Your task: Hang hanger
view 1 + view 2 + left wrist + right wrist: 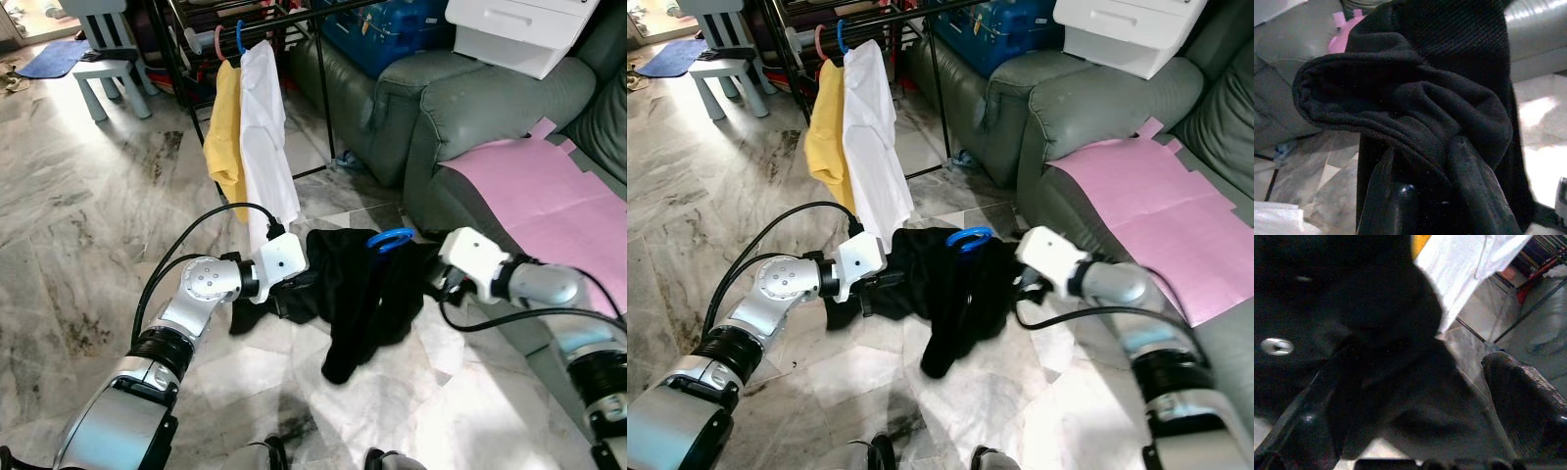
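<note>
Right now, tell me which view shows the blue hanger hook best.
The left eye view: the blue hanger hook sticks up clear above the black garment. The right eye view shows it too; both wrist views show garment, no hook.

Both arms raised, left tool [1435,196] clamped, right tool [1415,431] spread.

A pale marble floor [88,206] with grey veining spreads all around, streaked with bright patches of daylight. Off beyond the left gripper, far across the floor, stands a small light-blue children's chair [110,73], with a blue mat [54,57] lying past it. Just beside the right gripper sits a grey-green leather sofa [460,108], its seat covered by a pink sheet [549,201]. Above the sofa's arm rests a white drawer unit [519,29], and next to that a blue box [387,29].
</note>
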### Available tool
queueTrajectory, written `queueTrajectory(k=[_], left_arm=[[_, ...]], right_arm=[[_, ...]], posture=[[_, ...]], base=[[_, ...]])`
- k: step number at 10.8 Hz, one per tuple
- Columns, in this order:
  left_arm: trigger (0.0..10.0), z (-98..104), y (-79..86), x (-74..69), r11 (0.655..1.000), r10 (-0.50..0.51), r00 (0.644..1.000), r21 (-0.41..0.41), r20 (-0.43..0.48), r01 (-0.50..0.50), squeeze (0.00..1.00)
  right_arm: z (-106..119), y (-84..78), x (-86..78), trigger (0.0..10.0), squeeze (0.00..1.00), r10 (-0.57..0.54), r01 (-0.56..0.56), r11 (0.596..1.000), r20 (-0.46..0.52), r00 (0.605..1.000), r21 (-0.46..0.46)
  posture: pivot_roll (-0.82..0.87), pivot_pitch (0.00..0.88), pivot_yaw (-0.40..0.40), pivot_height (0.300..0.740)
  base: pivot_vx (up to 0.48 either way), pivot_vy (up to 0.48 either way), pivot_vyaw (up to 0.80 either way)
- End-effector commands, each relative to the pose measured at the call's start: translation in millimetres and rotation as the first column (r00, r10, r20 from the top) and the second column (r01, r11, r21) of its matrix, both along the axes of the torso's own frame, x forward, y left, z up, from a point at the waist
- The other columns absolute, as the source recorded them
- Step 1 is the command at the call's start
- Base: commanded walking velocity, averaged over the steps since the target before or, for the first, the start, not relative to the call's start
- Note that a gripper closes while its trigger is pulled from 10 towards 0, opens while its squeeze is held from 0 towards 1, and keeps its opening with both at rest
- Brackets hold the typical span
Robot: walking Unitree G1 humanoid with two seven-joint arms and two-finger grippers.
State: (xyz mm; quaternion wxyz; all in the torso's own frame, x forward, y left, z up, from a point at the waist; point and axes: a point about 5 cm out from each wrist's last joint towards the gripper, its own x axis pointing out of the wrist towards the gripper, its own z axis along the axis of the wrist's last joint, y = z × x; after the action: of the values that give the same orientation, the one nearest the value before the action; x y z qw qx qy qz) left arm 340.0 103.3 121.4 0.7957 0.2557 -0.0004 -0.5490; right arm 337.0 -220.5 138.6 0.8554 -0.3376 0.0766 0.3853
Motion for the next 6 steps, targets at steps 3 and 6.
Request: queueTrajectory(k=[3, 6], left_arm=[[10.0, 10, -1.8, 0.6, 0.998, -0.061, 0.998, -0.011, 0.035, 0.061, 0.0], [10.0, 7, -7.7, -3.7, 0.995, -0.099, 0.995, -0.023, 0.021, 0.099, 0.0]], right_arm=[[-1, -4.4, -2.2, 10.0, 0.0, 0.039, -0.04, 0.999, -0.039, 0.998, -0.036], [-15, 9.4, -3.0, 0.0, 0.0, 0.096, -0.096, 0.995, -0.135, 0.986, 0.006]], posture=[[-0.11, 0.135, 0.05, 0.74], [-0.11, 0.134, 0.048, 0.74]], base=[[0.0, 0.0, 0.0], [0.0, 0.0, 0.0]])
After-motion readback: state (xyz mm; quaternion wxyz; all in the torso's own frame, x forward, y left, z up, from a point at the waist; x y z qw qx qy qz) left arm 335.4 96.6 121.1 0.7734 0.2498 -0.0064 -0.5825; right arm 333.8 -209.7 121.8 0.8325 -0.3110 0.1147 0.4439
